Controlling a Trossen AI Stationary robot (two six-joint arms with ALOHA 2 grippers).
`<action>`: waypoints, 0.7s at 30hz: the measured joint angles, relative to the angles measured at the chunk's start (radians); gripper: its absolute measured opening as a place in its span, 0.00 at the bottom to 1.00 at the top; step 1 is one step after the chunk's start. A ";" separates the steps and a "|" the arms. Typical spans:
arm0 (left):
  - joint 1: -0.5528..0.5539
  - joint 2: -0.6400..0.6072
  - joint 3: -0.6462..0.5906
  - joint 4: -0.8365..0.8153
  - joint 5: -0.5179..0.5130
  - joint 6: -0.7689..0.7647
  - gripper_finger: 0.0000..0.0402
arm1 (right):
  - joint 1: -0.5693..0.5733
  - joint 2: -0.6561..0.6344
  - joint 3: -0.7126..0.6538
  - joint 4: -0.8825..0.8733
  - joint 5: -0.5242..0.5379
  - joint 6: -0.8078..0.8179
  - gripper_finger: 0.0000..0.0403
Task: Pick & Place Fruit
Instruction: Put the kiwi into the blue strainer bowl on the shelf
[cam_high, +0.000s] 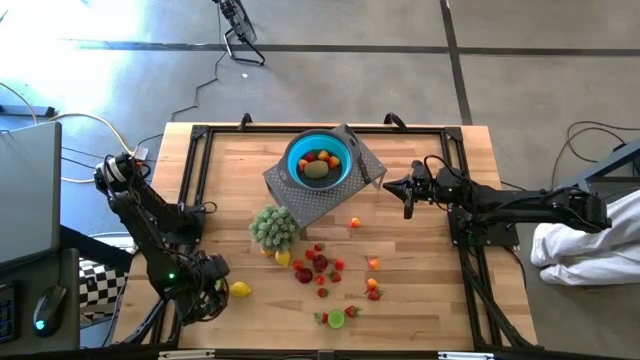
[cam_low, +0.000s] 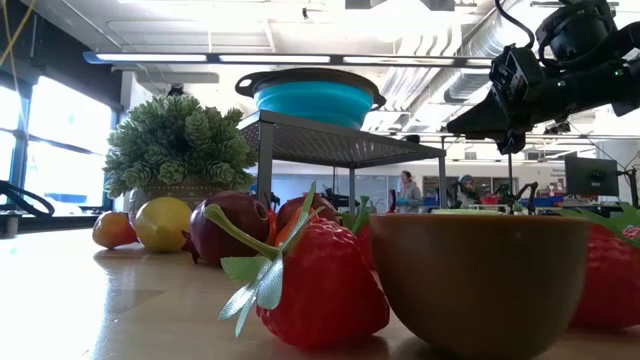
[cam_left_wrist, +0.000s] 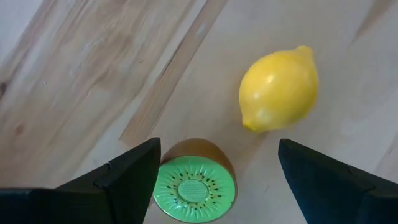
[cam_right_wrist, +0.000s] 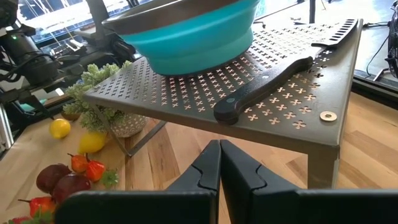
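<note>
Left hand (cam_left_wrist: 214, 180), wide open and empty, straddles a kiwi half (cam_left_wrist: 194, 188); lemon (cam_left_wrist: 279, 89) lies just ahead on bare surface (cam_left_wrist: 93, 81). Right hand (cam_right_wrist: 219, 163), shut and empty, waits beside the rack (cam_right_wrist: 292, 106).

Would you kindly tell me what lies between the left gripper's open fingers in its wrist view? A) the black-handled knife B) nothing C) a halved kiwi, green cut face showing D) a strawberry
C: the left wrist view shows the halved kiwi between the open fingers of the left gripper, with a lemon lying just beyond on the table.
</note>
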 joint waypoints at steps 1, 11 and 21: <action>0.000 0.000 0.000 0.000 0.000 -0.020 0.80 | 0.000 0.000 0.000 0.000 0.000 0.000 0.01; 0.000 0.000 0.000 -0.004 0.108 -0.241 0.80 | 0.000 0.000 0.000 0.000 0.000 -0.005 0.01; 0.000 0.000 0.000 -0.004 0.129 -0.220 0.80 | 0.000 0.000 0.000 0.000 0.000 -0.007 0.01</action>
